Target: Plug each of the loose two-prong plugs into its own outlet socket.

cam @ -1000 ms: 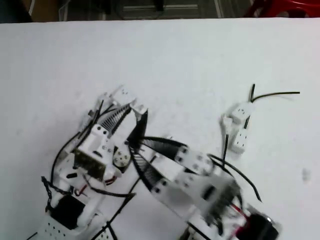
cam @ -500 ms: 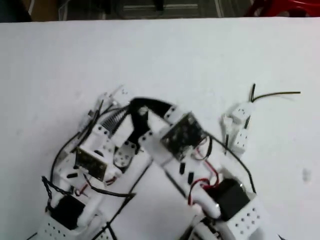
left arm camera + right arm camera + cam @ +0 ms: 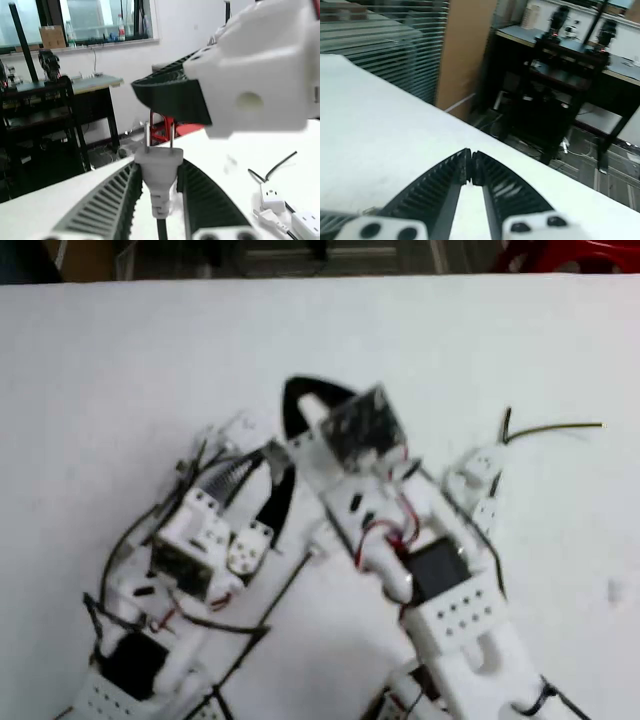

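— What does the left claw (image 3: 158,167) hold?
— It grips a small white plastic plug with two metal prongs (image 3: 159,172). Its two ridged fingers (image 3: 110,205) press on the plug's sides, and the prongs stick out past the tips.
— Is the plug on the table?
— No. It is up off the wide white table (image 3: 120,350), and its thin black cord (image 3: 160,232) runs back between the fingers.
— And the right claw (image 3: 470,159)?
— It is squeezed closed with nothing in it. Its two black tips touch each other.
— Where is it?
— In the high view the right arm (image 3: 440,590) lies across the middle of the table, and its claw is just past the left claw's tips. From the left wrist, its big white body and one black finger sit just beyond the prongs.
— Where are the sockets?
— The white boxy outlet sockets (image 3: 478,468) lie on the table beside the right arm, well apart from the held plug. The arm hides part of them. A thin black wire (image 3: 555,426) lies on the table just beside them.
— Is anything plugged in there?
— I think another white plug (image 3: 267,218) lies beside the sockets, but it is too small to be sure whether it touches them
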Tool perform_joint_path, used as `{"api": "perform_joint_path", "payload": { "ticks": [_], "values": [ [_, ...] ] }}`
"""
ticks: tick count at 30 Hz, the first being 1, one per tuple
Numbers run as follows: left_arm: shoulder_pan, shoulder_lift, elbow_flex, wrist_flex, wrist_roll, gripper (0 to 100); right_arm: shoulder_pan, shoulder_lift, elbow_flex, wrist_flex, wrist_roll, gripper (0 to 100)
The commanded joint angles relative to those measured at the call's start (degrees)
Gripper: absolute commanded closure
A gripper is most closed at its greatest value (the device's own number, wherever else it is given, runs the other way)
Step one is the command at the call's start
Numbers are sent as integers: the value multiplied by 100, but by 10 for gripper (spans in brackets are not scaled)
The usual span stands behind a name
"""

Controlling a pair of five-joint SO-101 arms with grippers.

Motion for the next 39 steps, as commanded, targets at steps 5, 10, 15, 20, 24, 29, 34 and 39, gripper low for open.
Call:
{"api": "perform_joint_path", "payload": {
  "ticks": [5, 10, 15, 20, 24, 29, 34, 39],
  "values": [
    [-22, -13, -70, -35, 0, 976, -901, -4, -2084, 1710, 0, 981],
    [-57, -13, -70, -35, 0, 976, -1842, 57, -2013, 2580, 9, 981],
    [-57, -13, -70, -35, 0, 976, -1385, 40, -1037, 2176, 9, 981],
    [-48, -13, -70, -35, 0, 976, -286, 57, 167, 787, 325, 981],
    [-57, -22, -70, -35, 9, 976, 92, 57, 879, 171, 1108, 981],
    [-57, -22, -70, -35, 9, 976, 470, 31, 914, 127, 1213, 981],
    [-57, -22, -70, -35, 9, 976, 567, 40, 501, 365, 1213, 981],
    [-57, -22, -70, -35, 9, 976, 488, -4, -264, 989, 1213, 981]
  ]
}}
